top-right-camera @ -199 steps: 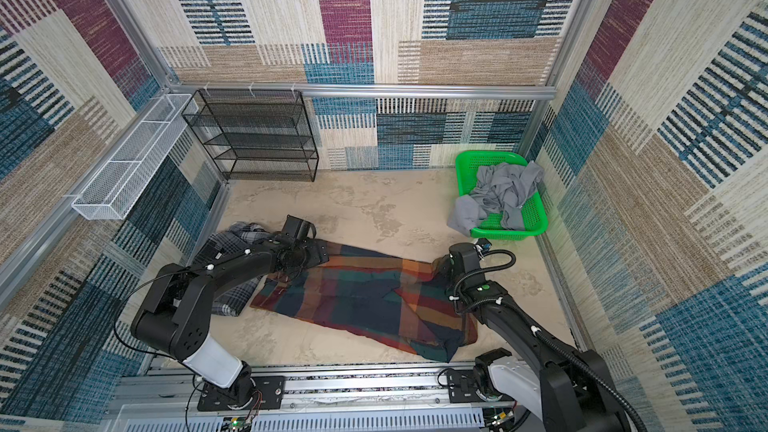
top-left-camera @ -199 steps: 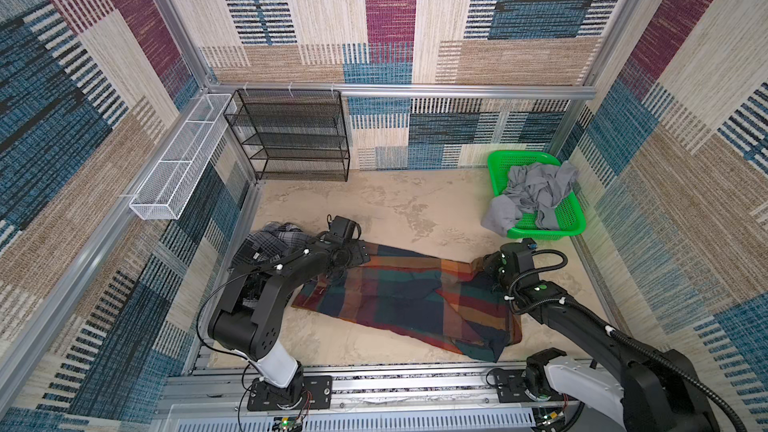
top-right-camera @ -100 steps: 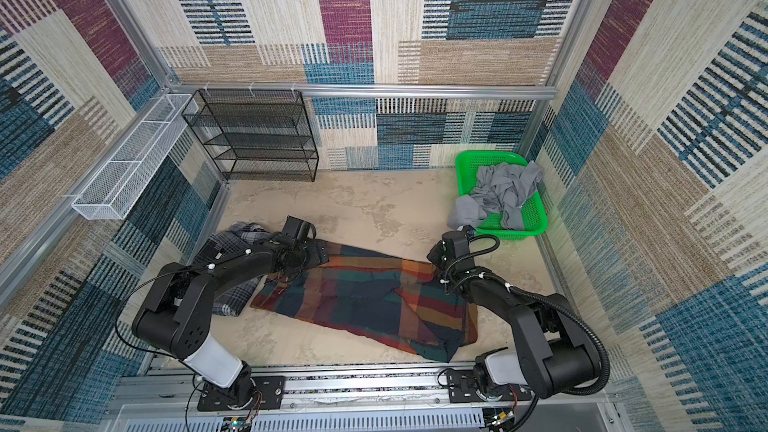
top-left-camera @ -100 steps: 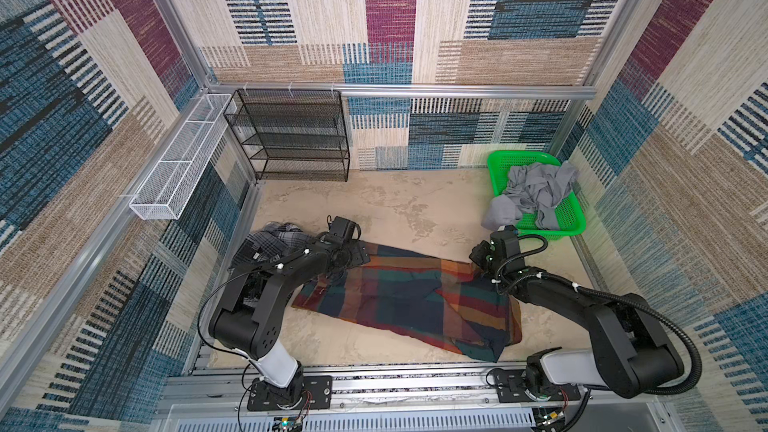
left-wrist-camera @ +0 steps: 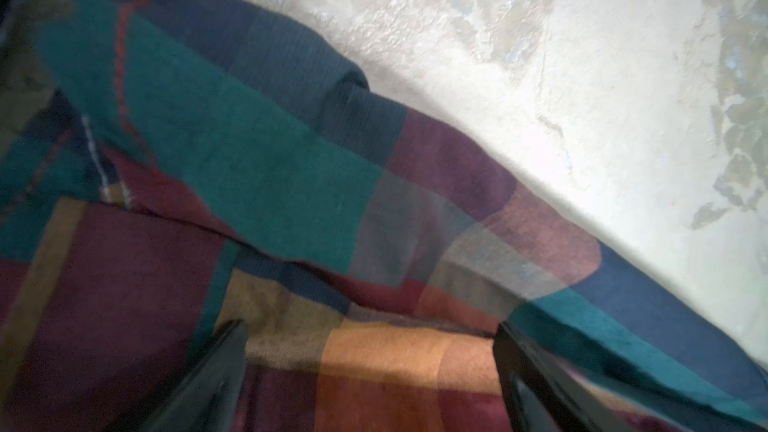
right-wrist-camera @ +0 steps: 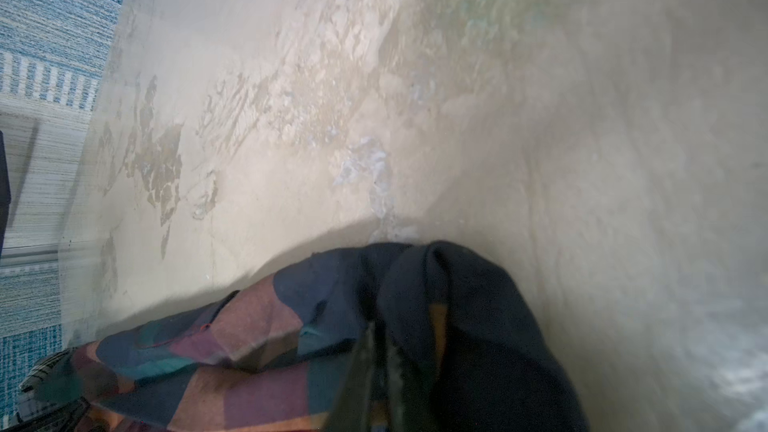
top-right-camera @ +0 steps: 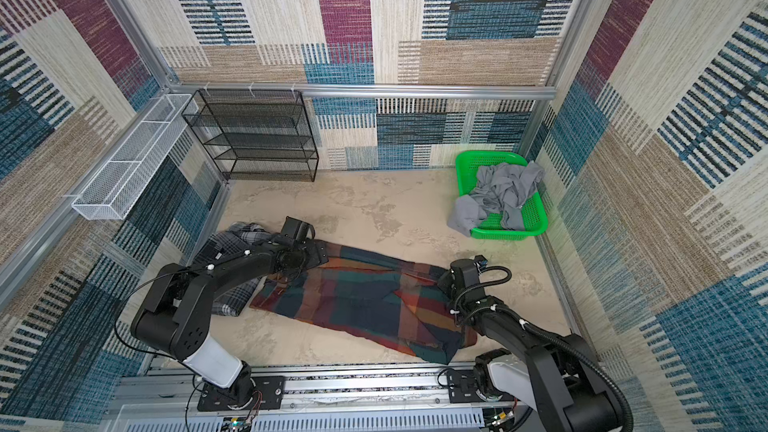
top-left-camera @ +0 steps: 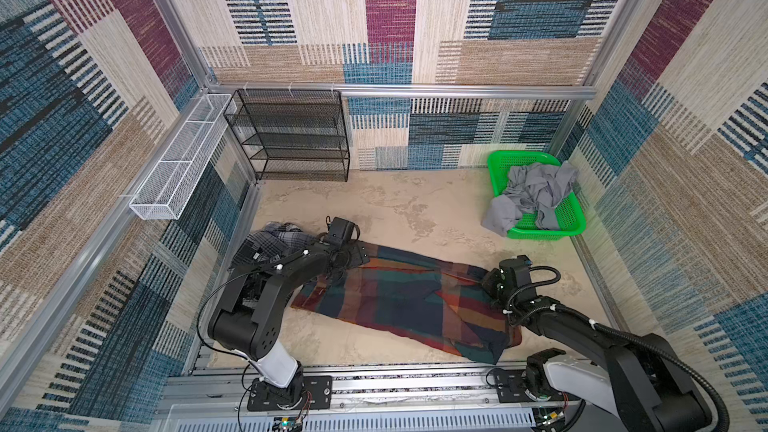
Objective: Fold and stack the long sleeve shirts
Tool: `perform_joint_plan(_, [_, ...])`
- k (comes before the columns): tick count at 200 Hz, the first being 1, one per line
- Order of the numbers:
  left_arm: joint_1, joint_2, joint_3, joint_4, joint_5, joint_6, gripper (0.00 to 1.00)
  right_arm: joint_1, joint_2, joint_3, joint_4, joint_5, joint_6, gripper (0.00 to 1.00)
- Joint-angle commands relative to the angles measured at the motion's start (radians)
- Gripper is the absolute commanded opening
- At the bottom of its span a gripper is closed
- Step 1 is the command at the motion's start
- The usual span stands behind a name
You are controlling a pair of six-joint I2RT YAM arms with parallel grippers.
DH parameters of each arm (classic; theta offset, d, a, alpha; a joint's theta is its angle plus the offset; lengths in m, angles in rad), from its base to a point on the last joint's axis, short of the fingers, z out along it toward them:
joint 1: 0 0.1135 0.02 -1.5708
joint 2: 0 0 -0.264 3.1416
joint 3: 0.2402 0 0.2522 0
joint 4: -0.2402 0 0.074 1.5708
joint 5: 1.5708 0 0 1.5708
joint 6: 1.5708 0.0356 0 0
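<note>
Grab, right side: our right gripper point(right-wrist-camera: 376, 371) has drawn back, jaws nipped on the large plaid shirt point(top-left-camera: 395, 301); left gripper point(left-wrist-camera: 370, 326) jaws wide apart. Fold starting, we reckon.

Grey shirt point(top-left-camera: 270, 243) half behind left arm point(top-left-camera: 286, 268)

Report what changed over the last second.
The right gripper shifted left along the far edge of the colourful plaid shirt, then came back nearer its base; it now seems to pinch the bunched corner there. Unmoved: the left gripper, open over the shirt's other end, the grey plaid shirt, the green basket.
</note>
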Motion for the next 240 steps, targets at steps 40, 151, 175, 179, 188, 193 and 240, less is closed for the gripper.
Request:
perform_joint_plan(40, [0.016, -0.038, 0.109, -0.085, 0.019, 0.005, 0.98, 0.001, -0.143, 0.231, -0.320, 0.039, -0.115, 0.71])
perform_joint_plan(151, [0.036, -0.095, 0.074, -0.096, 0.034, -0.014, 0.98, 0.062, 0.061, 0.121, -0.238, -0.077, -0.027, 0.75])
perform_joint_plan(175, [0.036, -0.177, 0.019, -0.099, 0.044, -0.031, 0.98, 0.061, 0.291, 0.242, -0.177, -0.045, -0.121, 0.75])
perform_joint_plan(179, [0.036, -0.192, 0.008, -0.100, 0.045, -0.035, 0.98, 0.062, 0.321, 0.267, -0.163, -0.045, -0.144, 0.75])
perform_joint_plan(188, [0.035, -0.227, -0.015, -0.109, 0.048, -0.041, 0.98, 0.061, 0.413, 0.328, -0.145, -0.049, -0.184, 0.75])
perform_joint_plan(193, [0.036, -0.248, -0.027, -0.118, 0.046, -0.043, 0.98, 0.062, 0.457, 0.364, -0.142, -0.041, -0.200, 0.75])
perform_joint_plan(240, [0.018, -0.476, -0.194, -0.146, 0.059, -0.120, 0.97, 0.055, 0.850, 0.825, -0.188, -0.031, -0.390, 0.76])
